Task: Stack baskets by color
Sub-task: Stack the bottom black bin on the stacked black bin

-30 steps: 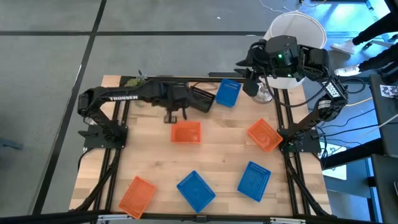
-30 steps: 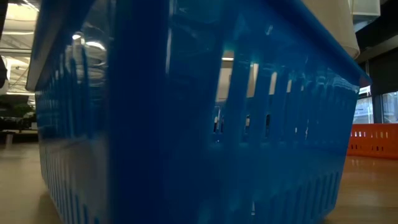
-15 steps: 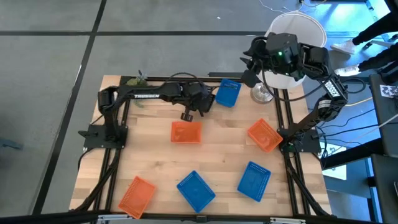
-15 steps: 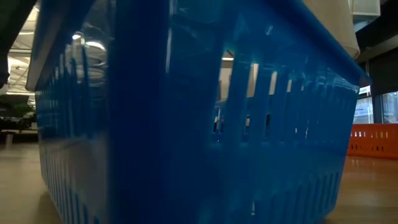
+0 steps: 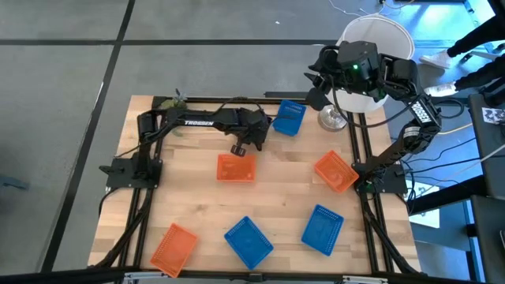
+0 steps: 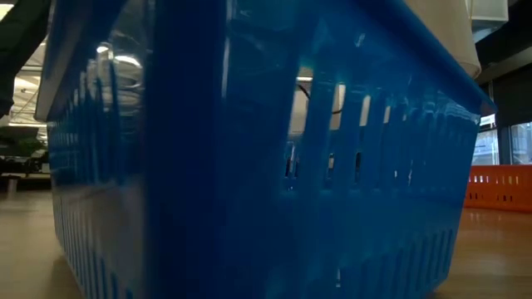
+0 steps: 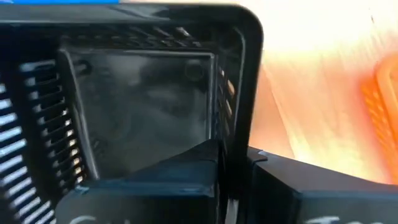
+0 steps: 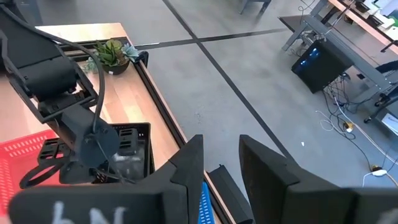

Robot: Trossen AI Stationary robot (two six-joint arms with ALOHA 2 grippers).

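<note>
While the right end effector (image 8: 217, 165) waits open, the left end effector (image 7: 233, 171) grips a black basket (image 7: 146, 93).

orange rectangular plastic mesh baskets (image 5: 236, 167): three, slotted walls
blue rectangular plastic mesh baskets (image 5: 249, 241): three
black rectangular plastic mesh basket (image 7: 143, 99): slotted
wooden table top (image 5: 197, 205): pale planks
round lampshade (image 5: 377, 35): white

Left gripper (image 5: 254, 128) clamped; right gripper (image 5: 314, 85) raised, parted.
</note>
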